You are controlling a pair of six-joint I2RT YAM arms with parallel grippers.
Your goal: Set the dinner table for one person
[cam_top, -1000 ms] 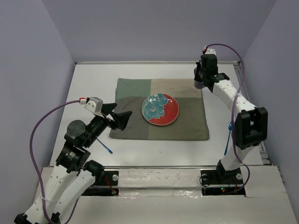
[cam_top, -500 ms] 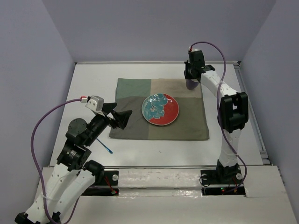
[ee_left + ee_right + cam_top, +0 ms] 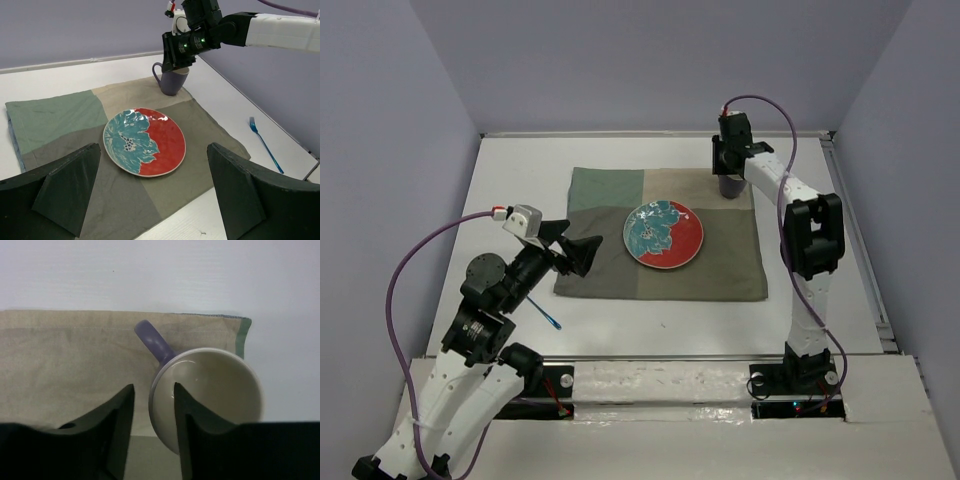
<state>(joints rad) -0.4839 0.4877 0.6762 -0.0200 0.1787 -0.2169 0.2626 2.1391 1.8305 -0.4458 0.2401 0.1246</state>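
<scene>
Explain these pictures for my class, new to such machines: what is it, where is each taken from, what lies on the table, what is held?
Two robot arms are bolted at the near edge of a white dinner table, each ending in a two-finger gripper. One picture looks down from above and behind them; the other two come from wrist cameras, so each shows its own dark fingers. On the table lies a green placemat with a red-and-teal plate in the middle and a purple mug at its far right corner. A blue fork lies on bare table to the right, another blue utensil to the left. The left gripper is open and empty. The right gripper straddles the mug's wall beside the handle; it does not grip it yet.
</scene>
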